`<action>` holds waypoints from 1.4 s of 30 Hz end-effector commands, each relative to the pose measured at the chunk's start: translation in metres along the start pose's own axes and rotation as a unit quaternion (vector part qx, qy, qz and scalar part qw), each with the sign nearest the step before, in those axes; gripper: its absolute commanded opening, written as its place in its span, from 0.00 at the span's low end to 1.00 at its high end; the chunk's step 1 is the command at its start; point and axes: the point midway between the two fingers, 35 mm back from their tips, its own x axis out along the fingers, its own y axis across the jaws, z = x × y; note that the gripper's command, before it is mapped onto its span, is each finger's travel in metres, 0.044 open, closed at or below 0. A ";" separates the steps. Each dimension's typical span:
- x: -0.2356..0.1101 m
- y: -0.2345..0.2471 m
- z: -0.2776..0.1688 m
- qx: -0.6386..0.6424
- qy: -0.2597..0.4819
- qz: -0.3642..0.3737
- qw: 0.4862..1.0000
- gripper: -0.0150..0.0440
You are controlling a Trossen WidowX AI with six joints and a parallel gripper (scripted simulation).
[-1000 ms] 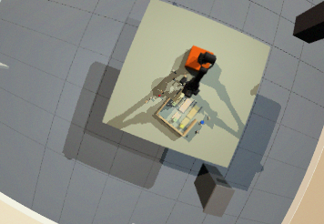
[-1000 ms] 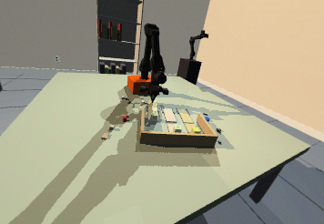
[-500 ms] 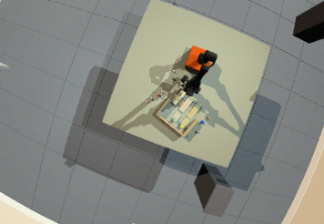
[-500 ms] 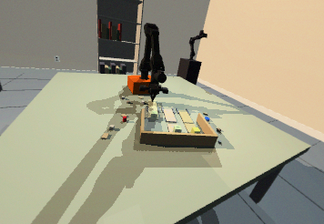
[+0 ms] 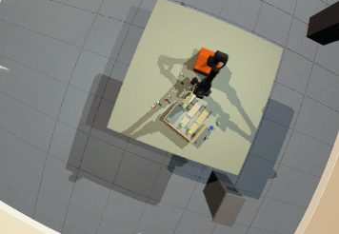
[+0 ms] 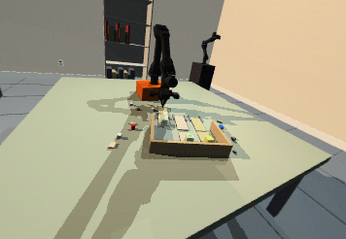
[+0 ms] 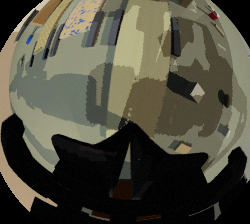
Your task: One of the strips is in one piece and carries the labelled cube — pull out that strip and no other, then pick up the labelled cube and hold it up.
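Note:
My gripper (image 6: pixel 163 106) (image 7: pixel 131 126) is shut, its tips low over the near end of a long pale yellow strip (image 7: pixel 127 55). No thing shows between the fingers; whether the tips touch the strip I cannot tell. This strip (image 6: pixel 162 111) leads into the left side of the tray, where a pale green cube (image 6: pixel 164 119) stands on it. A pinkish strip (image 6: pixel 181 122), speckled blue in the wrist view (image 7: pixel 82 17), lies in the middle. A yellow strip (image 6: pixel 198 124) (image 7: pixel 55 22) lies right of it. Another green cube (image 6: pixel 190 137) and a yellow cube (image 6: pixel 209 139) (image 5: pixel 190 131) stand near the front wall. No label is readable.
The wooden tray (image 5: pixel 177 129) (image 6: pixel 190 150) has raised walls at the front and sides. Small items lie left of it, among them a red one (image 5: pixel 167 100) (image 6: pixel 133 126) (image 7: pixel 213 16) and a pale block (image 7: pixel 197 92). A blue item (image 5: pixel 211 127) (image 6: pixel 221 126) lies on the right.

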 end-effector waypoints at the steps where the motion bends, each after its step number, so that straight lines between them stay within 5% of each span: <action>1: 0.005 -0.003 -0.017 0.002 0.017 -0.003 1.000 0.25; 42: 0.004 -0.003 -0.040 0.001 0.019 -0.003 1.000 0.25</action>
